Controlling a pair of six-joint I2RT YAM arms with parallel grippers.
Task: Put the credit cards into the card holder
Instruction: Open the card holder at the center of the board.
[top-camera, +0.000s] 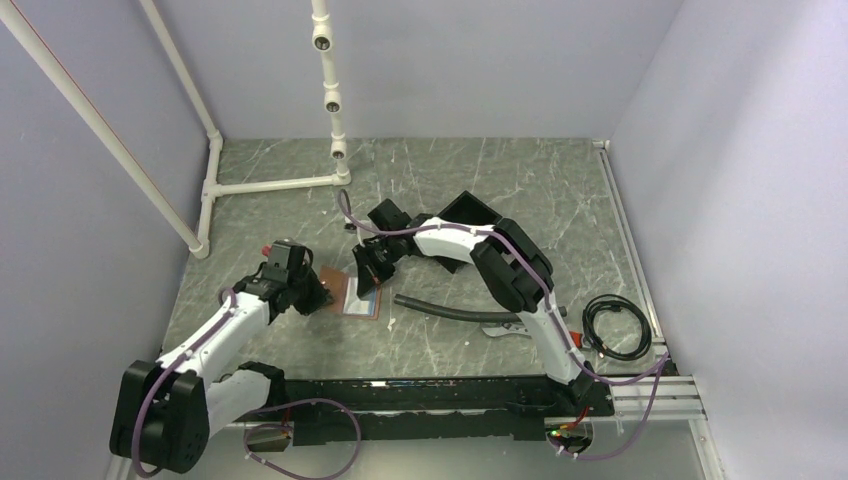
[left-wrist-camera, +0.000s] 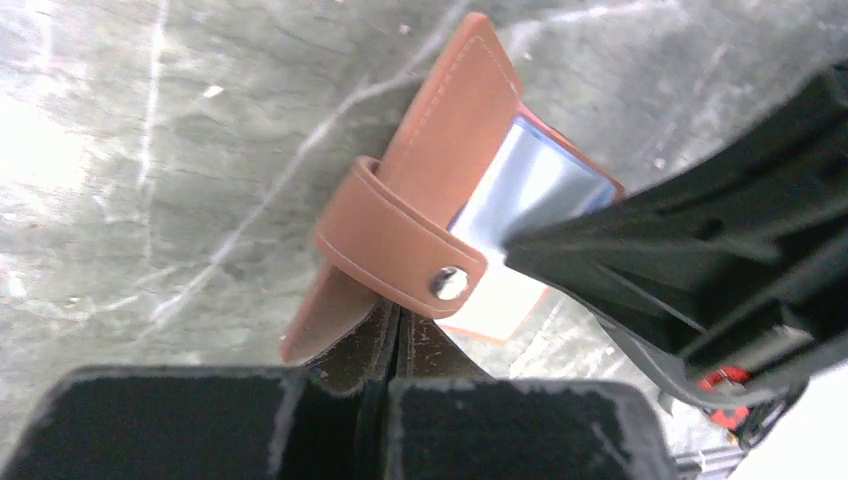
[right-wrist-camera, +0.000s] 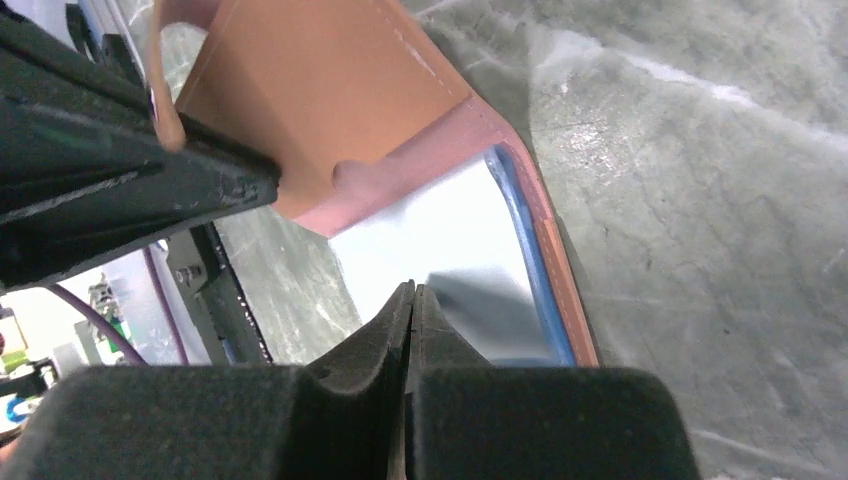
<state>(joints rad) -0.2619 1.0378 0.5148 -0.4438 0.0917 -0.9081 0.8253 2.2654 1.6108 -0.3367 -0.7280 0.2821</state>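
Left gripper clamps the card holder flap; right gripper, jaws together, touches a credit card; bare table beyond.

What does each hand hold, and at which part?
The left hand pinches the wallet at its flap edge by the strap. The right hand is shut at the blue card; hold unclear.

Tan card holder; pale-blue credit card; grey marbled table.
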